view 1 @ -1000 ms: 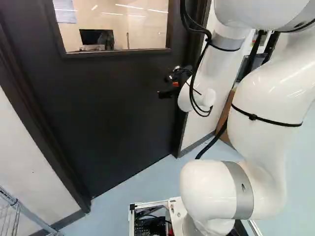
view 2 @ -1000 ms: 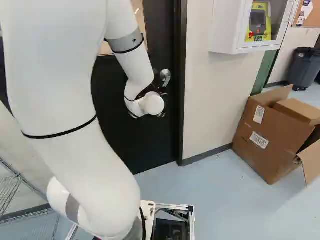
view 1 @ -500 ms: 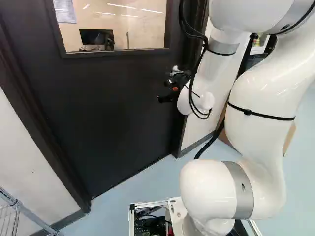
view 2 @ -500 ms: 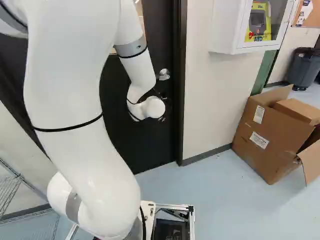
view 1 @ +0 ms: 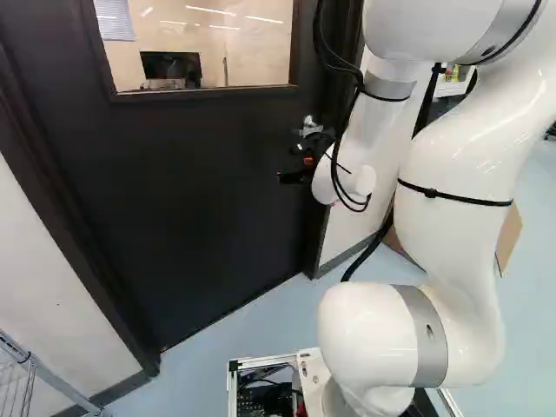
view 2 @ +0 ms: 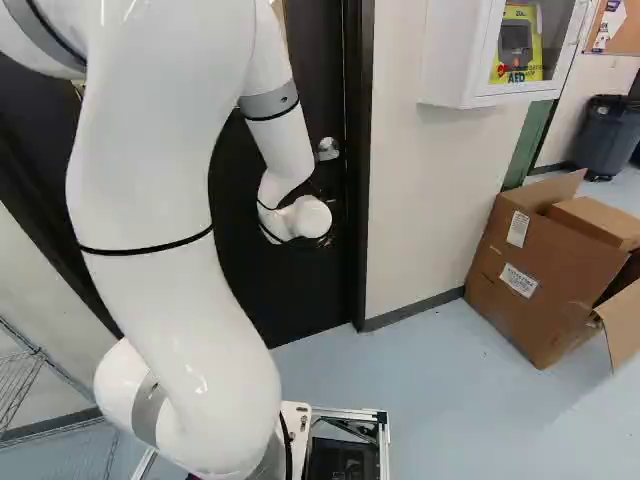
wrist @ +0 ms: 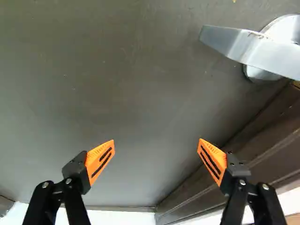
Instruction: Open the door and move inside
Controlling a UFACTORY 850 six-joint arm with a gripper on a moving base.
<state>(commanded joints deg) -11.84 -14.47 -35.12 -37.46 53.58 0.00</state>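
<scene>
My gripper [view 1: 295, 174] is in front of the dark door [view 1: 208, 200], just below its metal lever handle [view 1: 310, 128] in the left base view. The door sits closed in its frame. In the wrist view my gripper [wrist: 156, 143] has its orange-padded fingers wide apart, with nothing but door surface beyond them. The lever handle [wrist: 255, 49] lies ahead of the fingers and off to one side, near the frame, touching neither. In the right base view the handle [view 2: 327, 149] shows just above my white wrist joint, which hides the fingers there.
The dark door frame [view 2: 357, 200] borders a pale wall with a white cabinet [view 2: 455, 60]. An open cardboard box [view 2: 540, 285] stands on the floor to the right, a grey bin [view 2: 607, 135] behind it. A wire rack [view 1: 43, 375] is at the left; a window [view 1: 200, 43] pierces the door.
The arm's upper links have swung leftward in the left base view and rightward in the right one. The wrist has sunk slightly, uncovering more of the handle. The base and door have stayed put.
</scene>
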